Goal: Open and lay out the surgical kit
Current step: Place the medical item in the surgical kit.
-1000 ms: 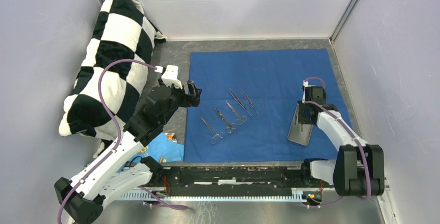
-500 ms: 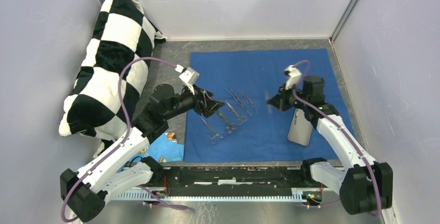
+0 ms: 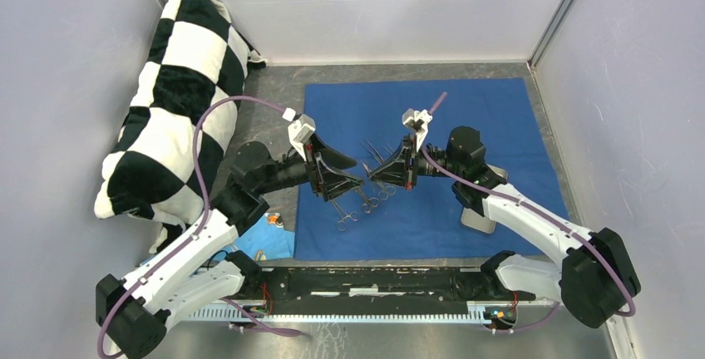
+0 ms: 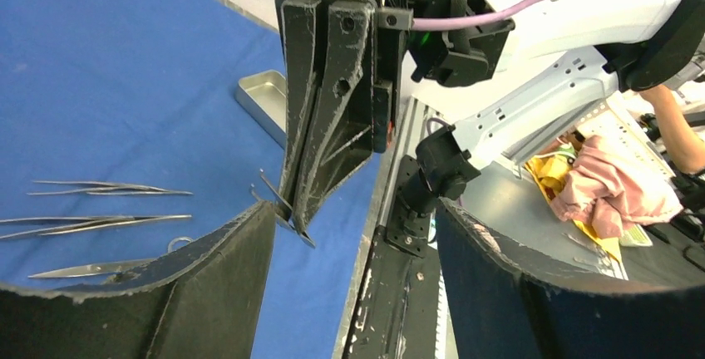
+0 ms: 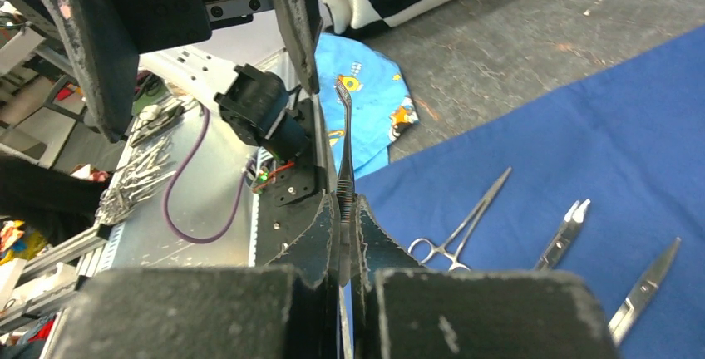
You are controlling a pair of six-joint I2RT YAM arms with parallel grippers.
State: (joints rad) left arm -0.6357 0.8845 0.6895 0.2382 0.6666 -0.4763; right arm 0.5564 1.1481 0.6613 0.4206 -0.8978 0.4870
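Note:
The surgical kit's dark blue cloth (image 3: 465, 118) lies spread flat on the table. Several thin silver instruments (image 3: 346, 213) lie side by side near its middle, and the small steel tray (image 3: 477, 219) sits on its right part. My right gripper (image 3: 376, 172) hovers over the instruments, shut on slim tweezers (image 5: 345, 151) that stick out past its fingertips. My left gripper (image 3: 345, 178) faces it, open, fingers wide apart. The tweezers' end (image 4: 287, 213) hangs just beside one left finger (image 4: 241, 251), not gripped by it. The tray (image 4: 262, 97) shows behind the right gripper.
A black-and-white checkered pillow (image 3: 170, 101) leans in the far left corner. A light blue patterned scrap (image 3: 270, 234) lies off the cloth's near left corner. Grey walls close the table on three sides. The black base rail (image 3: 374, 280) runs along the near edge.
My right gripper has left the tray and swung left to the cloth's middle with the tweezers. My left gripper has moved right over the instruments and turned to face it.

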